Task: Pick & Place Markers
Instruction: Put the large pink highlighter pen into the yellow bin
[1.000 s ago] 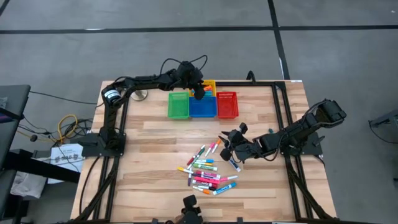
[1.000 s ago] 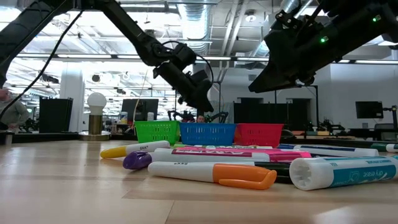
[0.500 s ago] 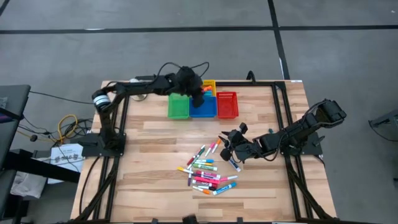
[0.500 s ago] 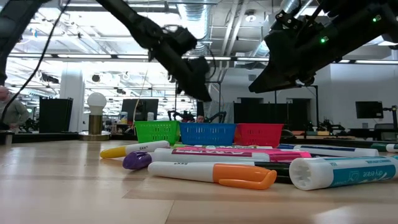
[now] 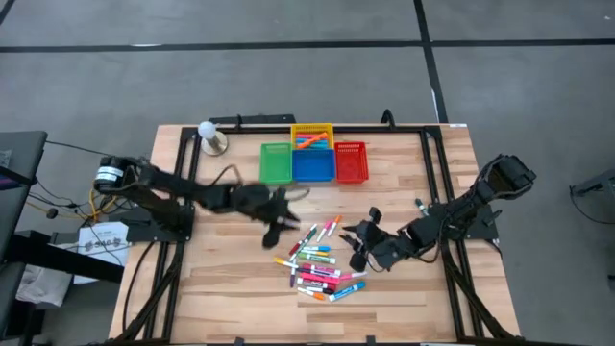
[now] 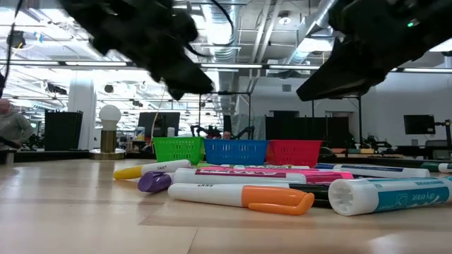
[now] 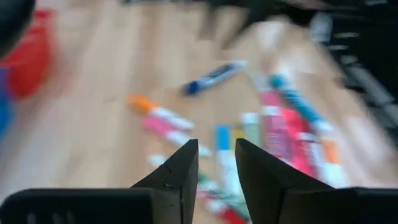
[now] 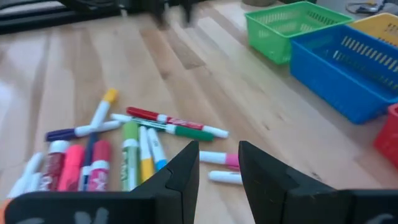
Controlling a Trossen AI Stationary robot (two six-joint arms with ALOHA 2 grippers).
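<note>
on the table front, i'm barely started sorting the markers (image 5: pixel 317 264).
a few are lying in the yellow basket (image 5: pixel 310 130); left gripper (image 5: pixel 280 225) and right gripper (image 5: pixel 362 248) are hovering beside the pile, fingers slightly apart, both empty.

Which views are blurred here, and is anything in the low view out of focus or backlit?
Left wrist view: heavy motion smear over the markers, though the left hand stays crisp. High view: the left arm is streaked. Low view: both arms are dark silhouettes against bright ceiling lights, and the nearest marker is soft. Right wrist view: mostly sharp, far edge blurred.
</note>
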